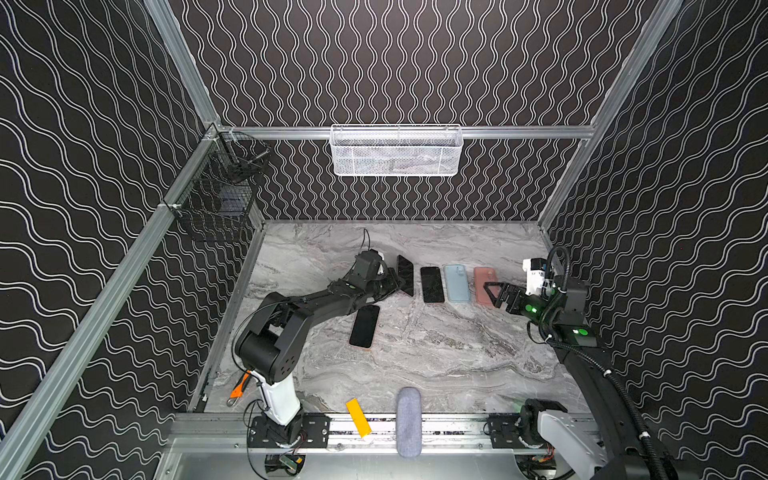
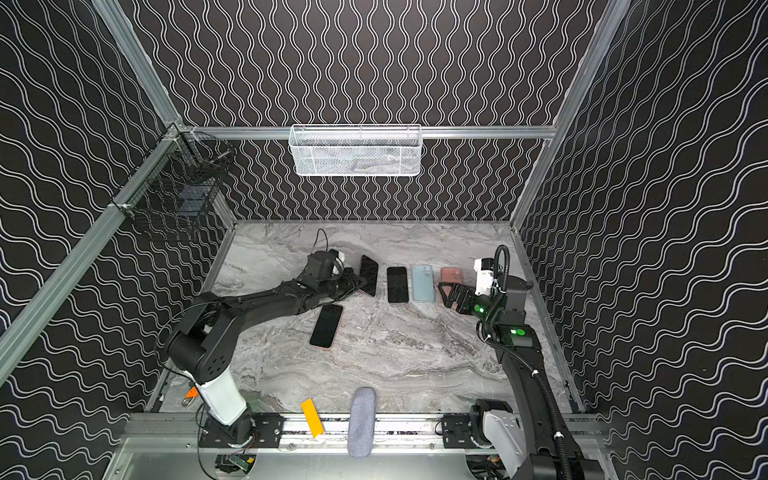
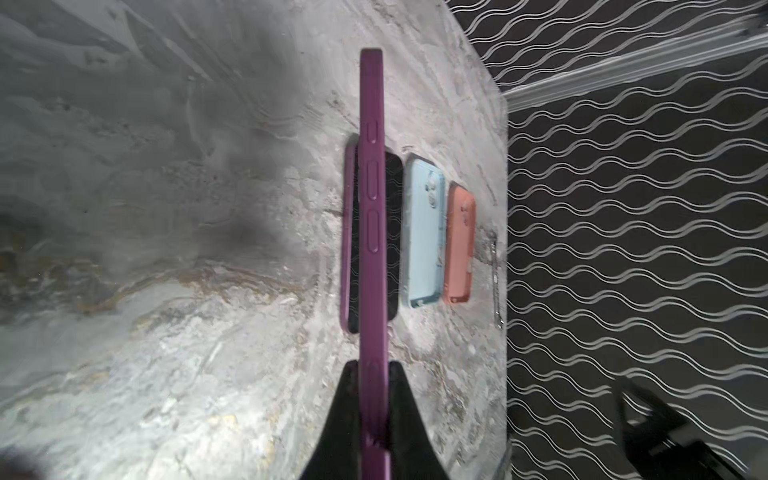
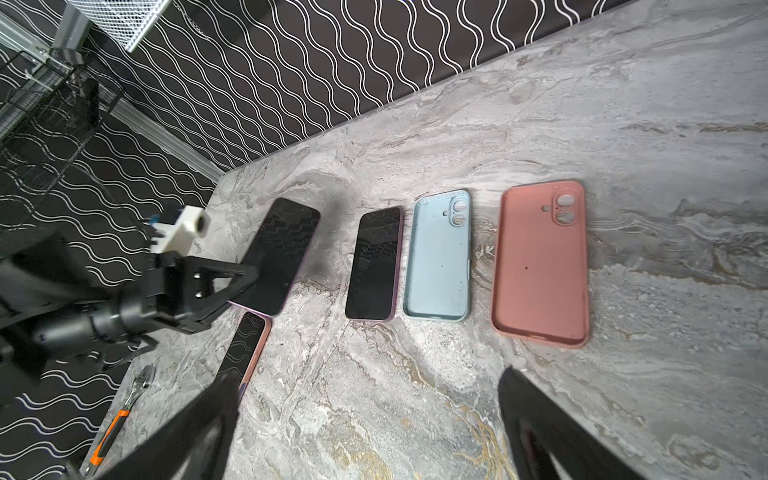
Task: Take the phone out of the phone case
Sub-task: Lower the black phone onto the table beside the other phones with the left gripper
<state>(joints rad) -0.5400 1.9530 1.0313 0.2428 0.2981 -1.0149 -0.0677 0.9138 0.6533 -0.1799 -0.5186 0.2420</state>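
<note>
Grey pouch (image 1: 408,422) straddles the front rail (image 1: 457,426) before marble tabletop (image 1: 436,353) and wave-patterned walls (image 1: 83,166). Left gripper (image 3: 374,368) clamps purple-cased phone (image 3: 371,166); right gripper (image 4: 365,378) gapes empty.

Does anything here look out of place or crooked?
Yes. A loose phone lies slanted, out of line with the blue case and pink case. A purple-cased phone hangs tilted in the left gripper.

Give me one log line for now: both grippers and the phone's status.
left gripper: shut on purple-cased phone, lifted off table | right gripper: open, empty, near pink case | status: not yet uncased
</note>
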